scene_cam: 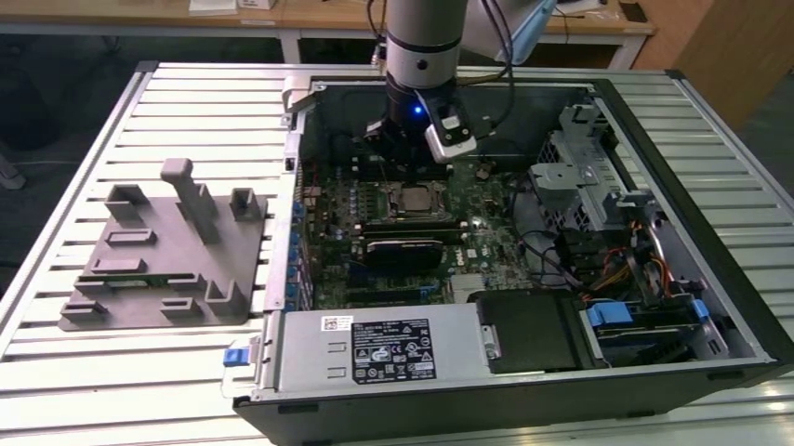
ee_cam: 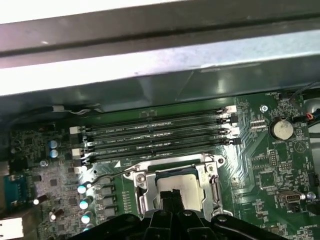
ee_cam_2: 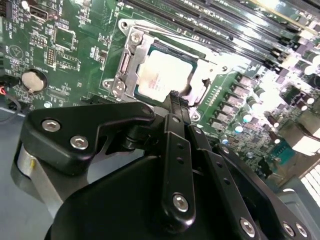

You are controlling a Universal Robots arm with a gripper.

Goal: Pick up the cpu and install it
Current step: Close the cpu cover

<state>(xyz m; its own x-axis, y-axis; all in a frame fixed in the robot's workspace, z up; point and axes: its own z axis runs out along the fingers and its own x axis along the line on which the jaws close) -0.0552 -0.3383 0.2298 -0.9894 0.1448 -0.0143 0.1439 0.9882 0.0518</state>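
Black linkage of the pincer point(ee_cam_2: 175, 97) sits closest to the lens in both wrist views and covers the near edge of the cpu point(ee_cam_2: 160, 75). We can't tell if the tips touch the chip or hang just over it. The fingers read as pressed together, with nothing between them. In the exterior view the arm's wrist hides the far part of the motherboard point(scene_cam: 484, 223), and the pincer point(scene_cam: 403, 172) is dark against dark parts, so its outline is hard to make out.

We see the cpu lying flat inside the socket frame point(ee_cam_2: 125, 65): small, square, pale silver top, faint print we can't read. In the first wrist view it point(ee_cam: 182, 185) lies just beside the memory slots point(ee_cam: 155, 135), with the coin battery point(ee_cam: 281, 129) well apart from it.

The open computer case point(scene_cam: 732, 307) lies on a slatted metal tabletop point(scene_cam: 186, 111). A grey fixture point(scene_cam: 162, 251) sits to the exterior view's left of the case, and the power supply box point(scene_cam: 372, 348) sits at the case's near end. Wooden furniture point(scene_cam: 323, 14) is cut off along the back.
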